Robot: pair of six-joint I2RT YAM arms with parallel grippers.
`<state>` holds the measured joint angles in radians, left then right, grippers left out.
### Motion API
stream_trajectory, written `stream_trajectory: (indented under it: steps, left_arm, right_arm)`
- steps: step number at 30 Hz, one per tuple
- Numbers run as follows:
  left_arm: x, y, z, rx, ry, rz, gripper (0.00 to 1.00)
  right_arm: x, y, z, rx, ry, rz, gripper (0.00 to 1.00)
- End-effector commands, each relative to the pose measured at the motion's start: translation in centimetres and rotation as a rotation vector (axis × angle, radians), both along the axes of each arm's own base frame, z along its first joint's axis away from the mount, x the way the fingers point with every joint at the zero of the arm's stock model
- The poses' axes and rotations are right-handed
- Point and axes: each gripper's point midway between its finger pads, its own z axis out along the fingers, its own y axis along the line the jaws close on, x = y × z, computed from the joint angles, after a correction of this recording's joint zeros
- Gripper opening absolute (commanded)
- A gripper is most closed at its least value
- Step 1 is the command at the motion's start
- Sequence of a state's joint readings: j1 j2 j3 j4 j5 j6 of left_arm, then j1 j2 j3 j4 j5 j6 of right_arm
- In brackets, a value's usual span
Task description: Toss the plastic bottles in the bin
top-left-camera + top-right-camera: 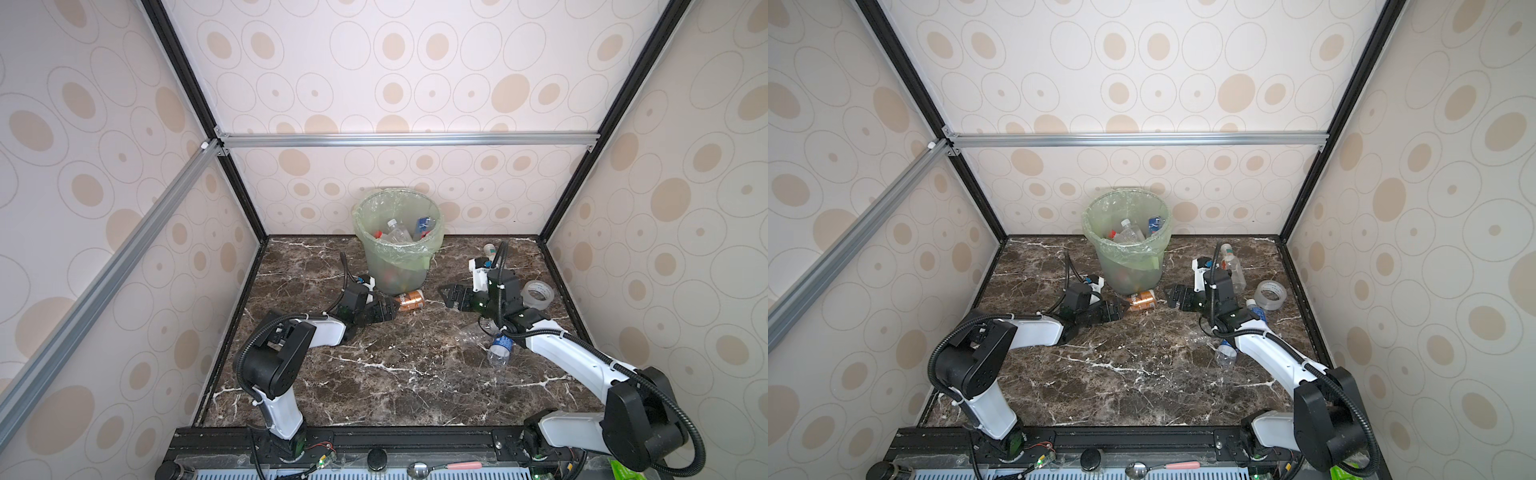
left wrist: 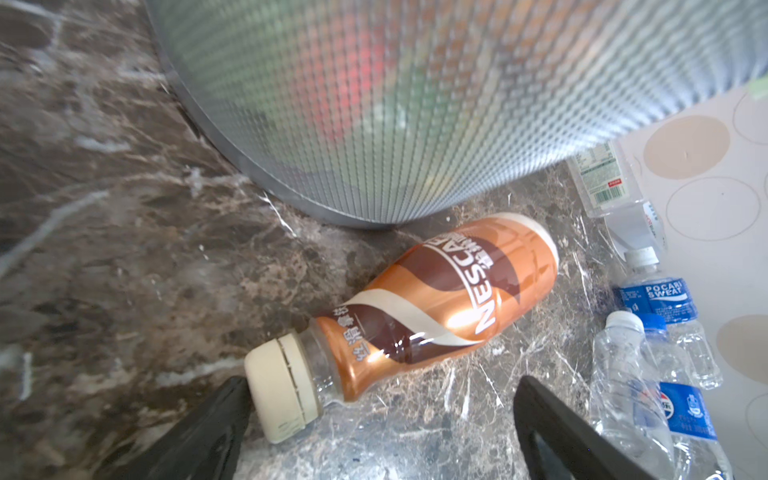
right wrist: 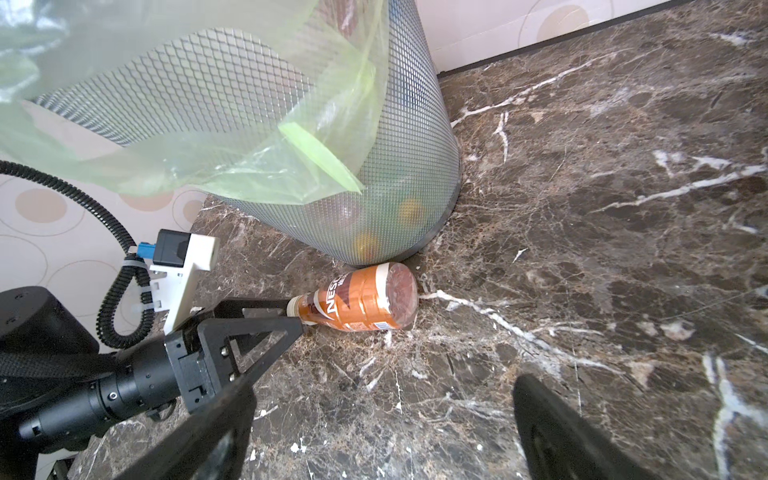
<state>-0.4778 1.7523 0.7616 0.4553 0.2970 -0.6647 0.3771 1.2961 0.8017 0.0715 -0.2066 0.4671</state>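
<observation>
Left wrist view: brown-labelled bottle (image 2: 415, 307) lies on its side on tabletop (image 2: 124, 249), just beside base of bin (image 2: 415, 104). Left fingers (image 2: 208, 432) spread wide, holding nothing; cream cap right beside one of them, contact unclear, body pointing away beyond tips. Both top views: bottle at frame centre, just below bin, between both arms' tips. Right fingers (image 3: 561, 432) wide open, empty, apart from bottle. Clear blue-labelled bottle (image 1: 500, 349) lies lower right, under right arm.
</observation>
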Motion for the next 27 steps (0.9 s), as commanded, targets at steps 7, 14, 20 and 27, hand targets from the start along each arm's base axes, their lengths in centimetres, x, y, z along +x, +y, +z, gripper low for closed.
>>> stream_trajectory:
  steps: [7, 14, 20, 27]
  left_arm:
    - [-1.8, -4.1, 1.0, 0.002, -0.025, -0.094, 0.99]
    - [-2.9, -6.3, 1.2, 0.007, -0.025, -0.146, 0.99]
    - [-1.7, -5.8, 1.0, 0.106, -0.066, -0.135, 0.99]
    - [-0.9, -5.2, -0.2, 0.228, -0.104, -0.116, 0.97]
  right_arm:
    - [-0.5, -0.9, -1.2, -0.02, 0.032, -0.028, 1.0]
    - [-0.7, -2.0, -1.4, -0.031, 0.035, -0.053, 1.0]
    - [-0.9, -2.8, -1.5, -0.015, 0.042, -0.073, 1.0]
    - [-1.3, -3.4, -1.4, -0.014, 0.04, -0.085, 1.0]
